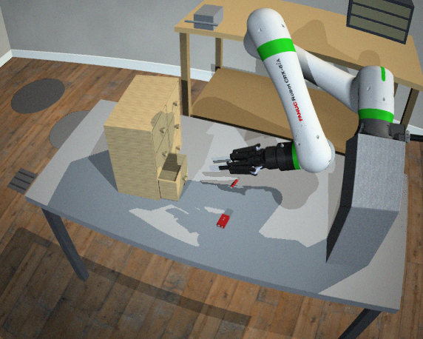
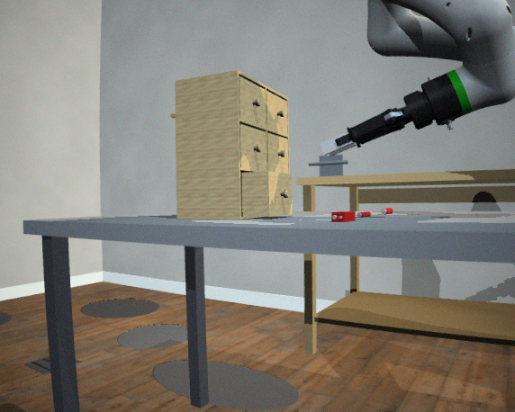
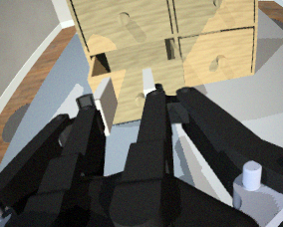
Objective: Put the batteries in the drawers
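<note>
The small wooden chest (image 1: 146, 137) stands on the left part of the grey table. Its bottom-left drawer (image 1: 173, 178) is pulled partly out; the other drawers look pushed in. The open drawer also shows in the wrist view (image 3: 127, 84), and what shows of its inside looks empty. My gripper (image 1: 217, 164) hovers tilted fingers-down in front of the chest, a short way back from the open drawer. Its fingers stand slightly apart with nothing between them. It also shows in the side view (image 2: 332, 149). The AAA battery (image 1: 234, 182) lies on the table below the gripper. The red nine-volt battery (image 1: 224, 219) lies nearer the front edge.
The robot's grey pedestal (image 1: 373, 200) stands at the table's right end. A wooden side table (image 1: 296, 44) with a grey box (image 1: 208, 16) and a dark chest (image 1: 381, 16) stands behind. A second small red-tipped thing (image 2: 386, 210) lies farther back on the table.
</note>
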You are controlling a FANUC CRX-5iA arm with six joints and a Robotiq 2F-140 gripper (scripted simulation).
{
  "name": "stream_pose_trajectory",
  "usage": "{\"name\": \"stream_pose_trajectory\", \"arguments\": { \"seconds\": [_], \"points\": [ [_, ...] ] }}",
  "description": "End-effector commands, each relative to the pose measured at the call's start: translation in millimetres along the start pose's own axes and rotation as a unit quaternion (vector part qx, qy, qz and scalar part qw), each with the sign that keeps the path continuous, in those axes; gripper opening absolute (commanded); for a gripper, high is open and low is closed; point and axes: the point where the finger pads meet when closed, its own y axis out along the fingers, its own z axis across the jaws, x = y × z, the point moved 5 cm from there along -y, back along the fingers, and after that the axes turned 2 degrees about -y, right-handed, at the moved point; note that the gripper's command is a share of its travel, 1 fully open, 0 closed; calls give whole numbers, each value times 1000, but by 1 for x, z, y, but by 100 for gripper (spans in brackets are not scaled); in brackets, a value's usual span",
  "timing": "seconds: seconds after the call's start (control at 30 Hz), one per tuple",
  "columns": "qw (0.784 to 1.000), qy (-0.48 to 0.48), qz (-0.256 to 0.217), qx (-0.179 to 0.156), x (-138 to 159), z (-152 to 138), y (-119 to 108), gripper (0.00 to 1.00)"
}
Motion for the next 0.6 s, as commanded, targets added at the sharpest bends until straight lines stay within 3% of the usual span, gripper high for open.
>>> {"name": "stream_pose_trajectory", "arguments": {
  "seconds": [0.0, 0.17, 0.27, 0.37, 0.47, 0.53, 0.57],
  "points": [
    [1000, 1, -3, 0, -1, -2, -1, 20],
    [999, 28, -8, -28, -3, -18, 5, 20],
    [995, 69, -19, -74, -7, -45, 13, 20],
    [981, 125, -42, -145, -15, -88, 20, 20],
    [981, 125, -42, -145, -15, -88, 20, 20],
    [963, 165, -67, -204, -23, -123, 19, 20],
    [963, 165, -67, -204, -23, -123, 19, 20]
  ]
}}
